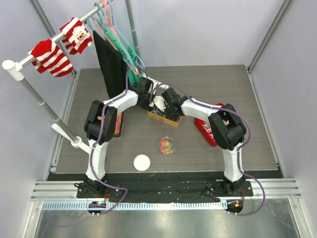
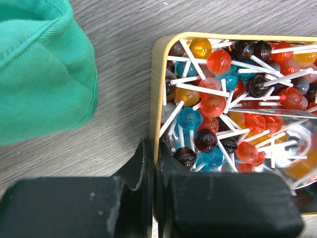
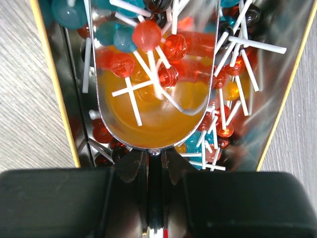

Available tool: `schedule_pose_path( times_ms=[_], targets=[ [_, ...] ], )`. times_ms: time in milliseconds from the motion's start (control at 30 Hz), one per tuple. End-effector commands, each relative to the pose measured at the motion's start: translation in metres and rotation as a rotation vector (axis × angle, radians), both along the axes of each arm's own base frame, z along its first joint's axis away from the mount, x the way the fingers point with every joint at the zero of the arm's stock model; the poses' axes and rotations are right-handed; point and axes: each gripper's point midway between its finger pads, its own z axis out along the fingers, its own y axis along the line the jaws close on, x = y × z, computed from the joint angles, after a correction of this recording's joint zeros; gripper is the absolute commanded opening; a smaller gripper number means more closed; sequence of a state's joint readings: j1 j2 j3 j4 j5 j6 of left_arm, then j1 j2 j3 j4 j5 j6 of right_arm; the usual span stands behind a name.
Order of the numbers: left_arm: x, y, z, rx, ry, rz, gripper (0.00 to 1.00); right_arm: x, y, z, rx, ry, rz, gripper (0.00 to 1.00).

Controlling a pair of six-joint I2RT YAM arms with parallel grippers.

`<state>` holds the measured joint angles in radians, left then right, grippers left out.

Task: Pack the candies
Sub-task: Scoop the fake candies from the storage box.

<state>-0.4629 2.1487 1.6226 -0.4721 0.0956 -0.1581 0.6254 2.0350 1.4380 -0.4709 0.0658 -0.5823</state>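
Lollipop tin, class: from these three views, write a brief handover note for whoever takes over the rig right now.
Left fingers: shut on the yellow tin at its side wall, apparently steadying it.
Right fingers: shut on the silver scoop at its handle; its bowl lies in the tin with a few lollipops in it.
Small clear tub, in front of the tin, holds mixed sweets; it is open, white lid beside it.
Done: scoop loaded. Left: probably carry it to the tub, tip it, fit the lid.

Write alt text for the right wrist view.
The right gripper holds a shiny metal scoop dipped into a yellow-rimmed tin of lollipops. A few red and teal ones on white sticks lie in the scoop.
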Motion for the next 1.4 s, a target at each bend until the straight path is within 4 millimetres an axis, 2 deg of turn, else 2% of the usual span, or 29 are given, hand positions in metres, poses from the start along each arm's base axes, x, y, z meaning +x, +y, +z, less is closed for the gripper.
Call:
schedule_pose_path(
  times_ms=[0, 333, 533, 667, 800, 900, 933, 1033, 1233, 1367],
  targets=[
    [0.018, -0.052, 0.08, -0.263, -0.123, -0.08, 0.0, -0.018, 0.01, -0.022, 0.076, 0.094, 0.031, 0.01],
    [0.016, -0.056, 0.076, -0.276, -0.1, -0.085, 0.0, -0.006, 0.035, -0.016, 0.195, 0.059, 0.019, 0.01],
    [0.014, -0.059, 0.073, -0.294, -0.08, -0.089, 0.0, -0.006, 0.049, -0.016, 0.208, 0.042, 0.021, 0.01],
    [0.013, -0.059, 0.075, -0.293, -0.083, -0.091, 0.0, 0.012, 0.046, -0.013, 0.152, -0.08, -0.056, 0.01],
    [0.014, -0.056, 0.074, -0.279, -0.092, -0.09, 0.0, 0.008, 0.048, -0.007, 0.195, -0.051, -0.055, 0.01],
    [0.015, -0.054, 0.073, -0.269, -0.101, -0.087, 0.0, 0.001, 0.052, 0.005, 0.284, 0.002, -0.059, 0.01],
    [0.015, -0.054, 0.072, -0.267, -0.101, -0.087, 0.0, 0.001, 0.053, 0.016, 0.314, 0.0, -0.062, 0.01],
    [0.016, -0.054, 0.073, -0.267, -0.102, -0.085, 0.0, 0.005, 0.047, 0.031, 0.363, 0.002, -0.099, 0.01],
    [0.016, -0.051, 0.073, -0.249, -0.111, -0.082, 0.0, 0.008, 0.035, 0.046, 0.442, 0.035, -0.123, 0.01],
    [0.019, -0.047, 0.073, -0.236, -0.123, -0.075, 0.0, 0.009, 0.031, 0.063, 0.485, 0.025, -0.108, 0.01]
  ],
)
